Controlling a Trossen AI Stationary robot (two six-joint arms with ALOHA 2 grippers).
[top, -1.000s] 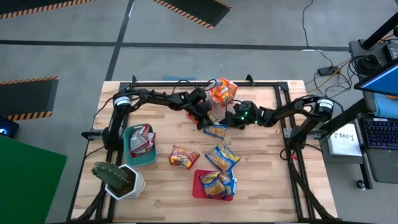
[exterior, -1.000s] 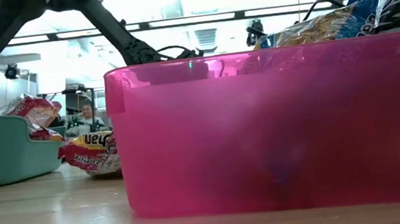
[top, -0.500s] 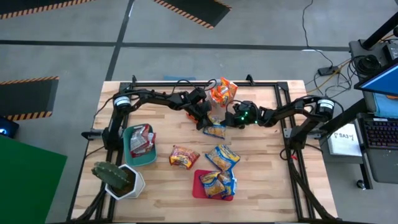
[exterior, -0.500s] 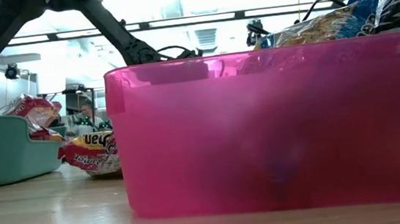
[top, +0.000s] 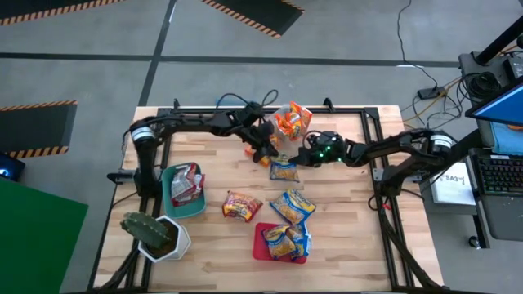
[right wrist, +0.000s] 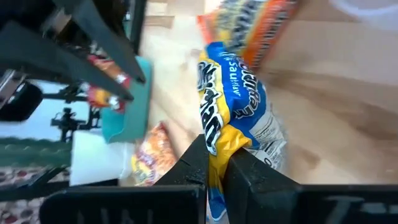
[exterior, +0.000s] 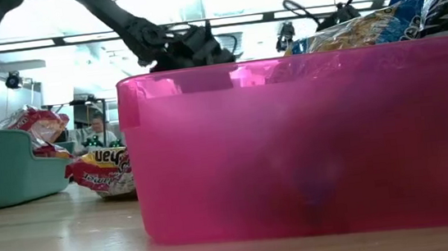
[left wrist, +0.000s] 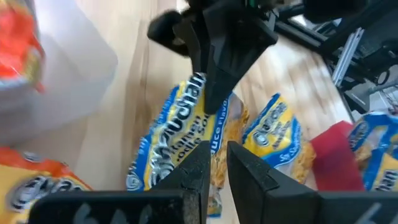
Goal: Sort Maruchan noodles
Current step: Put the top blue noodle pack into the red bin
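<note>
A blue-and-yellow noodle packet (top: pixel 283 171) is at the table's middle, and my right gripper (top: pixel 297 161) is shut on it. My left gripper (top: pixel 265 150) hovers just to its left, above the table; its fingers (left wrist: pixel 198 169) are shut with only a slit between them and nothing in it. An orange packet (left wrist: pixel 34 180) lies under the left gripper. More orange packets fill the clear bin (top: pixel 292 119) at the far edge. In the left wrist view the right gripper (left wrist: pixel 214 102) shows on the packet's end. My right gripper pinches the packet's yellow end seam (right wrist: pixel 221 142) between its two fingers. The fingers come from the table's right, slanting slightly down. The packet (right wrist: pixel 233 93) stretches away beyond the fingertips, held end raised. Whether its other end rests on the table, I cannot tell.
A teal bin (top: pixel 173 206) at the left holds silver-and-red packets. A red bin (top: pixel 263 249) at the near edge holds blue-and-yellow ones. One red packet (top: pixel 242 204) and one blue-and-yellow packet (top: pixel 292 206) lie loose on the table. A potted cactus (top: pixel 154 234) stands near left.
My left gripper has risen and now shows above the red bin's rim in the low view. In the high view the left arm has drawn slightly toward the far edge. The right arm has lifted a little.
</note>
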